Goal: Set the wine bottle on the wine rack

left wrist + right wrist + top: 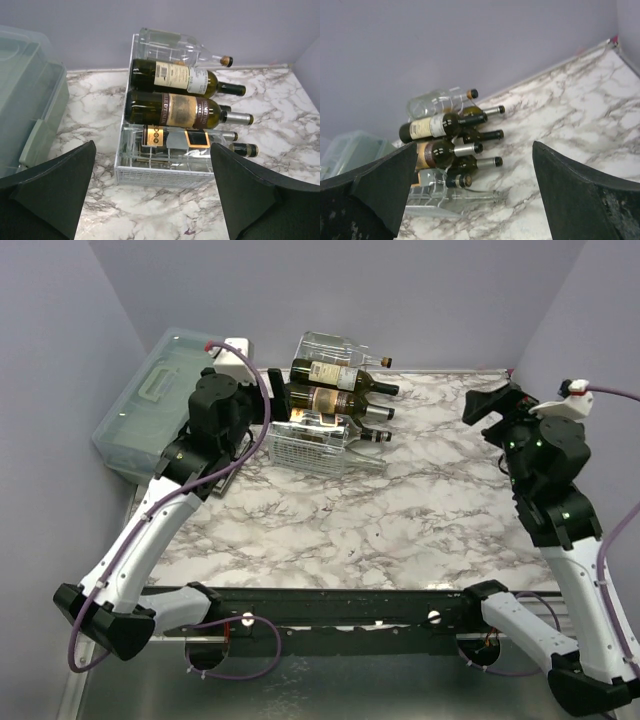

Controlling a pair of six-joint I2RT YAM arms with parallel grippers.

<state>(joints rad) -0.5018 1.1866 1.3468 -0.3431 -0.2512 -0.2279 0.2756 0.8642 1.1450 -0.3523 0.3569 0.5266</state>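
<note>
Jaws spread and empty, the left gripper (154, 146) hovers close to the wine rack (160, 176) where the wine bottle (175, 111) lies among other bottles (170, 75), the right gripper (475, 146), equally slack, well apart; a clumsy retreat could jolt the rack and roll bottles off.

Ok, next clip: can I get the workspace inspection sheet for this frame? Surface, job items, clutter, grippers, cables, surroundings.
Surface: marbled table; no spill or damage seen.
Job's things: wine rack at the far side, left of centre, loaded with several wine bottles lying on their sides; a clear bottle on the top tier. No bottle seen off the rack.
Clutter: pale-green lidded storage box left of the rack.
Grippers: left gripper open, empty, facing the rack; right gripper open, empty, off to the right.
Cables: purple cables loop off both arms.
Surroundings: plain lavender walls; nothing else seen.
</note>
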